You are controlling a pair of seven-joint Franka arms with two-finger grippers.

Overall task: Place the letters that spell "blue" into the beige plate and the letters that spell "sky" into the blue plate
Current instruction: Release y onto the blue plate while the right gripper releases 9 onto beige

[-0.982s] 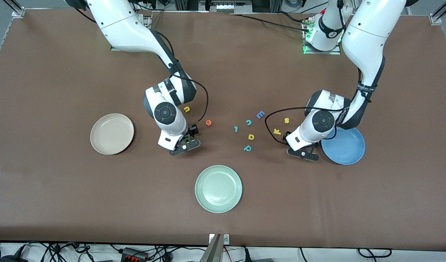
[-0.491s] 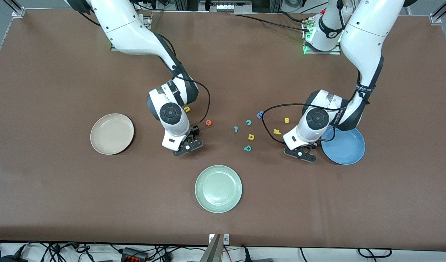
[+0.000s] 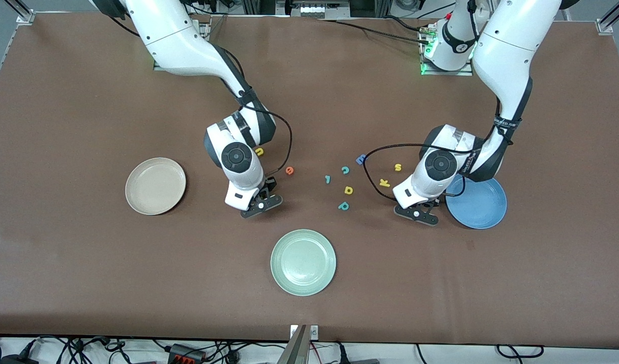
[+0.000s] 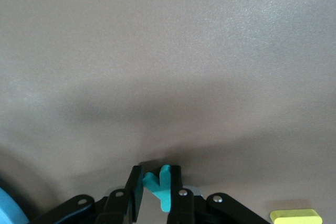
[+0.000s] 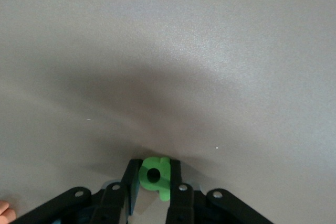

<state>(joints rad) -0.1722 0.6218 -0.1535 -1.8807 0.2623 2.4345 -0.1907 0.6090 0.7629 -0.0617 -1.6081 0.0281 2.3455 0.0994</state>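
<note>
left gripper (image 4: pixel 156 192) down at the table (image 3: pixel 87 263), just beside the blue plate (image 3: pixel 478 205) on the side toward the table's middle; fingers (image 4: pixel 135 190) pinched on the teal y (image 4: pixel 158 183). right gripper (image 5: pixel 152 184) low at the table between the beige plate (image 3: pixel 155 185) and the orange e (image 3: pixel 289 171); fingers (image 5: pixel 131 182) closed against the green b (image 5: pixel 155 174). both plates hold no letters. yellow u (image 3: pixel 259 151) sits by the right arm's wrist, partly hidden. yellow k (image 3: pixel 384 183) and yellow s (image 3: pixel 397 167) lie beside the left arm's wrist, toward the table's middle. in the middle are a small teal l-like piece (image 3: pixel 328 178), teal c (image 3: pixel 345 170), yellow d (image 3: pixel 348 190), teal p (image 3: pixel 343 206) and a blue m (image 3: pixel 360 160). pale green plate (image 3: pixel 303 262) is nearest the front camera.
</note>
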